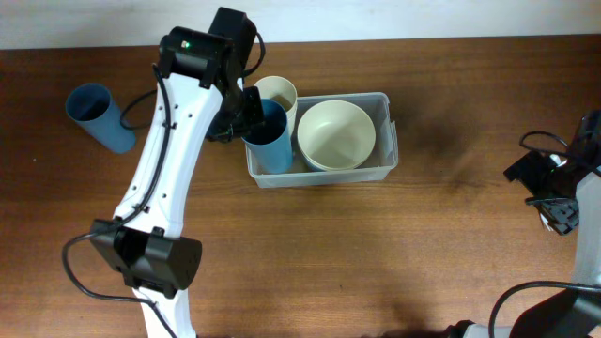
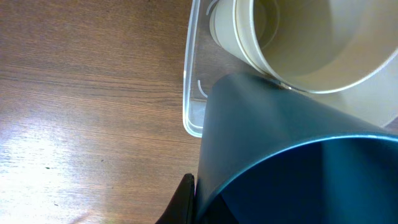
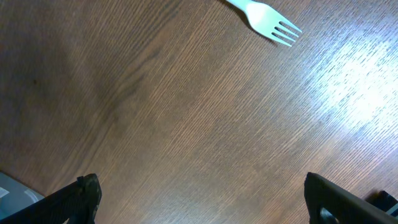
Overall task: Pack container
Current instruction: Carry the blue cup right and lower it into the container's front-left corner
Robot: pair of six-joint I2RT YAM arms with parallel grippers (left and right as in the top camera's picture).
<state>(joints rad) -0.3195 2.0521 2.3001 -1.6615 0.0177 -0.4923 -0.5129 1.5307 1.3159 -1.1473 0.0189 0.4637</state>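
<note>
The clear plastic container stands at the table's middle, with a cream bowl in its right half. My left gripper is shut on the rim of a blue cup, which stands upright in the container's left end. A cream cup sits at the back left corner, touching the blue cup. In the left wrist view the blue cup fills the lower right of the frame, one finger lies against its outer wall, and the container's rim runs alongside. My right gripper is open over bare wood at the far right.
A second blue cup stands upright at the far left of the table. A white plastic fork lies on the wood ahead of the right gripper. The right arm sits near the table's right edge.
</note>
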